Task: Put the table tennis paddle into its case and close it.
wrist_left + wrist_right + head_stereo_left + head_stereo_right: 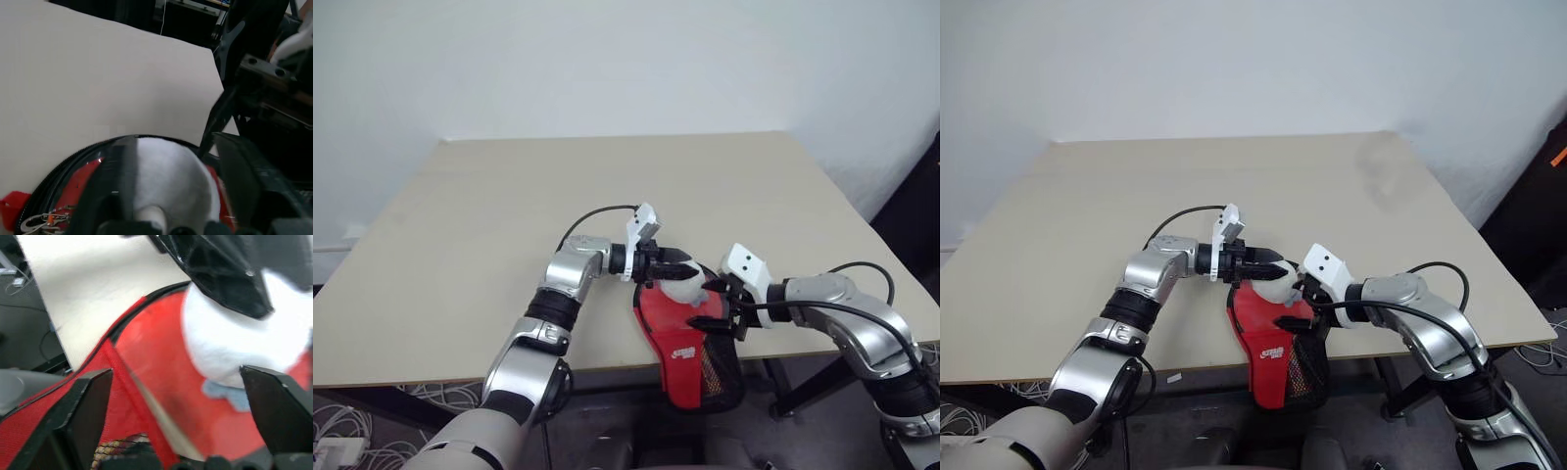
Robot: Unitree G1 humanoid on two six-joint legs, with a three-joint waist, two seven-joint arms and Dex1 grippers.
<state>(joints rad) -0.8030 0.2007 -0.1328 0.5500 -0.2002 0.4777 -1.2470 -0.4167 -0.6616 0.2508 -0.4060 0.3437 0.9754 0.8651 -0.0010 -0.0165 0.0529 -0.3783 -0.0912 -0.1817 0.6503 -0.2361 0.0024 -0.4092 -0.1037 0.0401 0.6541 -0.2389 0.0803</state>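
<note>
At the table's six o'clock edge, our left gripper is closing on the case's white lump. Our right gripper stands open close beside it. Whether the paddle is inside, we cannot tell; zipping looks unfinished.

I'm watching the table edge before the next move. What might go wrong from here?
The case hangs over the table's front edge, mesh end off it; it may slide off. The right tool stands open around it, so it adds no hold. The left tool sits at a white lump, which may shift.
</note>
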